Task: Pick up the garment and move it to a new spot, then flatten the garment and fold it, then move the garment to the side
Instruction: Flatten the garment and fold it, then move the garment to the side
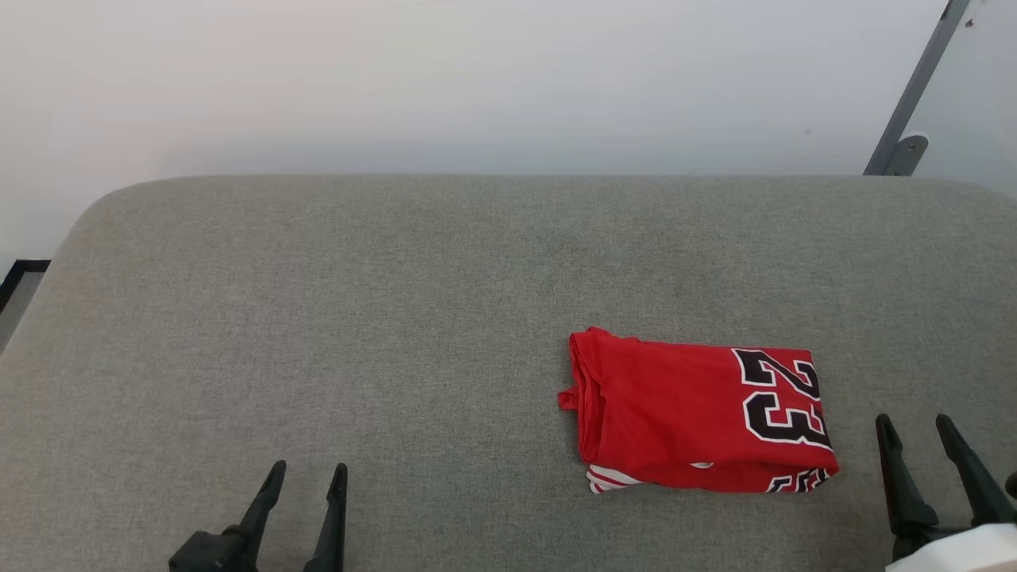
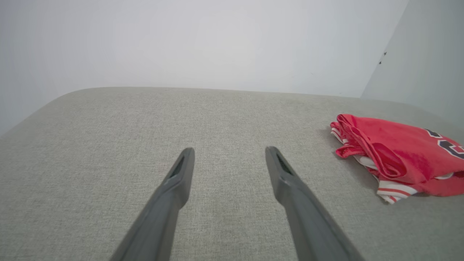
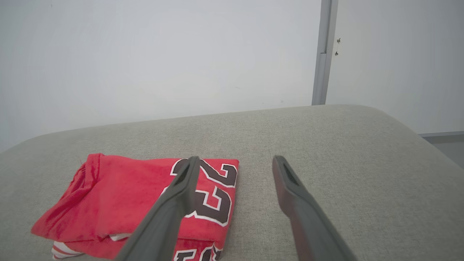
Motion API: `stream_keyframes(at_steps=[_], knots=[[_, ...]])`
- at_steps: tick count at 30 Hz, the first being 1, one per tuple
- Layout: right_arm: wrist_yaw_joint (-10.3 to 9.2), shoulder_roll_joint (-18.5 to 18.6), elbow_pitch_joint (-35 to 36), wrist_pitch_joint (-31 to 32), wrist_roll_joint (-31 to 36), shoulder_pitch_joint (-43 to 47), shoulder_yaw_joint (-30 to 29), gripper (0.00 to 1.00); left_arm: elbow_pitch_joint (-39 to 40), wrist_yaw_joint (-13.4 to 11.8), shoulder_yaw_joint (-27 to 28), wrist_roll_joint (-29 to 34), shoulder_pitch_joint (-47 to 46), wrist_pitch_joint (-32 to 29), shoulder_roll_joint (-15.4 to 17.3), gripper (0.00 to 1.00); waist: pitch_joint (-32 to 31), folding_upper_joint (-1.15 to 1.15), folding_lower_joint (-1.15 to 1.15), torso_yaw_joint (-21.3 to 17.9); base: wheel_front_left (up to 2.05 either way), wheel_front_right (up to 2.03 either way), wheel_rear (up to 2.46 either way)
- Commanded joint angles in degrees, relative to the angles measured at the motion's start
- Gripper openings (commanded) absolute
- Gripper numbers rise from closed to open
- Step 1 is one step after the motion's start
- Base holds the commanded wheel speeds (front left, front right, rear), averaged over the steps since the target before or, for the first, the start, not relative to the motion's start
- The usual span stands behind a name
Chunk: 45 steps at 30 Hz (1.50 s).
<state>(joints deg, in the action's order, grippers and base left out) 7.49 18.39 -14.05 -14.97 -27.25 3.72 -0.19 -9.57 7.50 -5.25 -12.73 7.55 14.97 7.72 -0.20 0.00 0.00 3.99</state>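
The garment (image 1: 691,417), a red jersey with a black "23" outlined in white, lies folded into a compact rectangle on the grey cushioned surface (image 1: 397,318), right of centre; striped trim peeks out at its near edge. It also lies at the right of the left wrist view as the garment (image 2: 398,152), and at the lower left of the right wrist view as the garment (image 3: 134,203). My left gripper (image 1: 310,473) stands open at the lower left, far from the cloth. My right gripper (image 1: 915,425) stands open just right of the garment, holding nothing.
A pale wall rises behind the surface's rounded far edge. A grey metal post (image 1: 914,95) leans at the back right. A strip of floor (image 1: 20,290) runs past the surface's left edge. Bare fabric stretches left of the garment.
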Motion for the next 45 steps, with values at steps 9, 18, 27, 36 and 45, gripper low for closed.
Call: stream_keyframes(at_steps=[9, 18, 27, 36, 45], knots=[[0.0, -0.8, 0.9, -0.2, 0.6, 0.4, 0.0, 1.0, 2.0, -0.1, 0.4, 1.1, 0.2, 0.3, -0.5, 1.0, 0.9, 0.0, 0.0, 0.1, 0.0, 0.0, 0.0], [-0.01, 4.3, -0.3, 10.7, 3.3, -8.9, 2.7, 1.0, 3.1, -0.1, 0.1, 1.4, -3.3, 0.3, -1.4, 1.0, 4.4, 0.0, 0.0, 0.5, 0.0, 0.0, 0.0], [-0.01, 11.4, -1.0, 40.6, -1.9, -18.7, 9.4, 1.0, 3.3, -0.1, -1.5, 1.6, -6.8, 0.3, -2.4, 1.0, 9.2, 0.0, 0.0, 1.3, 0.0, 0.0, 0.0], [-0.01, 13.2, -3.8, 59.5, -10.2, -24.9, 14.1, 1.0, 2.0, -0.1, -2.4, 1.7, -11.4, 0.3, -3.4, 1.0, 15.3, 0.0, 0.0, 3.1, 0.0, 0.0, 0.0], [-0.04, 12.6, -6.4, 56.5, -13.0, -24.4, 13.5, 0.0, 3.7, -0.1, -6.6, -1.5, -13.0, 0.3, -1.2, 1.0, 15.8, 0.0, 0.0, 2.1, 0.0, 0.0, 0.0]])
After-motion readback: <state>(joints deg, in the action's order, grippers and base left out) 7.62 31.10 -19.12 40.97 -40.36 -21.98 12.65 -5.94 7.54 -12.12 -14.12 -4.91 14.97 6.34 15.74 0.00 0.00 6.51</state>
